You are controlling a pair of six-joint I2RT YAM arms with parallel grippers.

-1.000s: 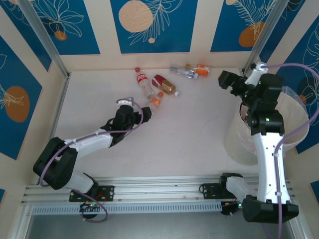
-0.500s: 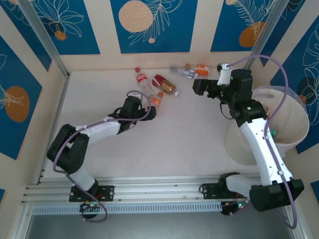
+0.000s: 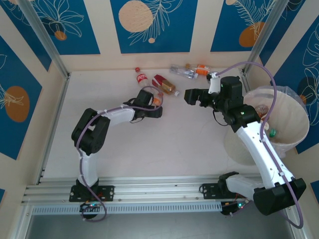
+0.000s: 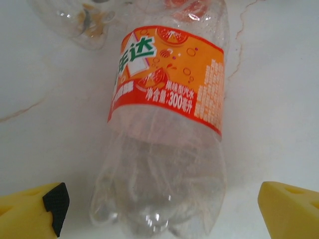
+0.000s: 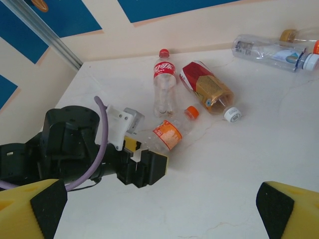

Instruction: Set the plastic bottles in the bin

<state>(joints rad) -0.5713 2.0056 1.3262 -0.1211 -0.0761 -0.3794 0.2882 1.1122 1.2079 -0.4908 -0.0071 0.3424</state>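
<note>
A crushed clear bottle with an orange label (image 4: 167, 99) and orange cap (image 3: 156, 101) lies on the table. My left gripper (image 4: 162, 211) is open, its yellow fingers (image 4: 30, 211) on either side of the bottle's base with a gap on both sides. From the right wrist the same bottle (image 5: 172, 132) shows in front of the left gripper (image 5: 144, 167). My right gripper (image 3: 191, 96) hovers open and empty over mid-table, left of the bin (image 3: 294, 107). More plastic bottles lie behind: a red-capped one (image 3: 142, 79), a red-and-gold one (image 3: 166, 84), clear ones (image 3: 183, 71).
The bin stands at the right edge, lined with a clear bag, with bottles inside (image 3: 264, 109). Walls close off the table at the back and left. The front half of the table (image 3: 164, 149) is bare.
My left arm has reached forward to the right until its fingers straddle the orange-label bottle's base. My right arm has swung left, away from the bin and over the table.
</note>
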